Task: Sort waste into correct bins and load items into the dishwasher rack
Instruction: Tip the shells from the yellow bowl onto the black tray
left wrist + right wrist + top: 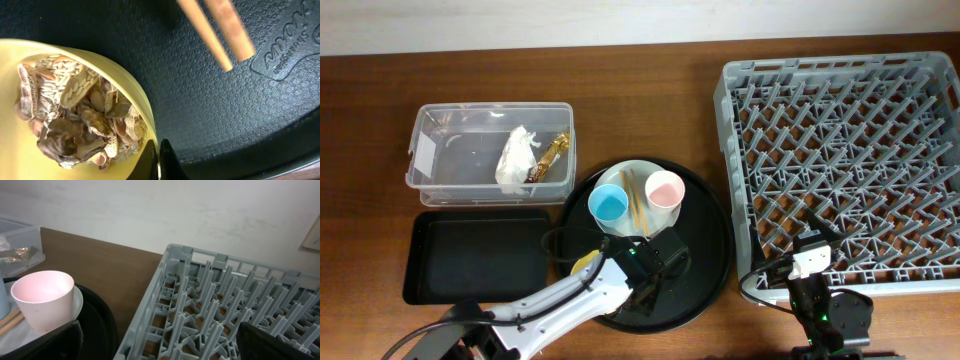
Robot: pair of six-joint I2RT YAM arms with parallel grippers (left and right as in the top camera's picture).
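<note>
The tissue (516, 158) and wrapper (552, 155) are lying in the box (440, 110). The blue cup (609, 205), pink cup (665, 190) and chopsticks (633, 200) are resting on the plate (638, 168). The left hand (157, 162) is pinching the rim of the bowl (15, 150), which is holding scraps (75, 115).

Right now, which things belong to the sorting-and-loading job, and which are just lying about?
Job: tissue, wrapper, food scraps, clear box, black rectangular tray, blue cup, pink cup, yellow bowl, plate, chopsticks, rack.
Lying about: round black tray, table.
</note>
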